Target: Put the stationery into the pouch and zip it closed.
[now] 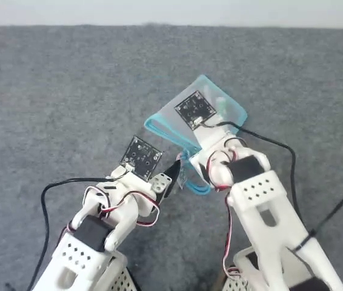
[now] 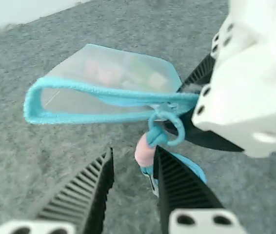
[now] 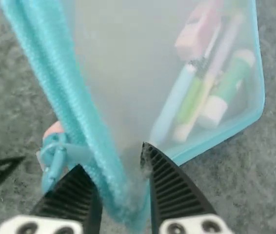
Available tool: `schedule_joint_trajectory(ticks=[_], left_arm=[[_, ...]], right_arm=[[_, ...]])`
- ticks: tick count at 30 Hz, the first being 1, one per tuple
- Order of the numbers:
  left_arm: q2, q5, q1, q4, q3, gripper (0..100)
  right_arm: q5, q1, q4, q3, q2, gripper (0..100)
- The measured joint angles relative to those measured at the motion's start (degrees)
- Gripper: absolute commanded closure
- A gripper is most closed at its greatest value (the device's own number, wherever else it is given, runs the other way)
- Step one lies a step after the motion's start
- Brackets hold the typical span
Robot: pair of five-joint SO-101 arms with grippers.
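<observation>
A translucent pouch [image 1: 211, 91] with teal edging lies on the grey carpet, held up at its zipper end. Pens, a glue stick and an eraser [image 3: 201, 92] lie inside it. My right gripper [image 3: 113, 163] is shut on the pouch's [image 3: 128, 63] teal zipper edge at one corner. The teal zipper pull ring [image 2: 169, 129] hangs off that end with a pink tab [image 2: 144, 148] below it. My left gripper [image 2: 133, 155] is open, and the pink tab hangs between its tips, close to one finger. From above, the left gripper [image 1: 173, 177] sits right beside the right gripper [image 1: 191, 160].
Grey carpet [image 1: 68, 91] spreads on all sides of the pouch. Black cables [image 1: 268, 140] trail from both arms. A pale wall strip [image 1: 171, 12] runs along the far edge.
</observation>
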Motion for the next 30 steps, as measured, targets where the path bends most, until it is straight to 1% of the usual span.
schedule_joint_trajectory(ticks=[3,13,21,26,30], left_arm=[[0.0,0.0,0.35,0.0,0.0,81],[0.0,-1.67,0.26,-0.09,1.23,81],[0.0,-1.85,0.26,-6.86,5.98,81],[0.0,-1.85,0.35,-11.08,8.53,81],[0.0,-1.85,0.18,-12.22,8.79,87]], right_arm=[[0.0,-0.26,0.09,0.0,-2.02,99.2],[0.0,-0.62,2.37,0.09,-7.21,99.2],[0.0,-1.23,3.87,2.64,-11.52,99.2],[0.35,-4.4,3.87,6.42,-15.38,99.2],[0.79,-5.45,3.87,6.95,-16.7,99.2]])
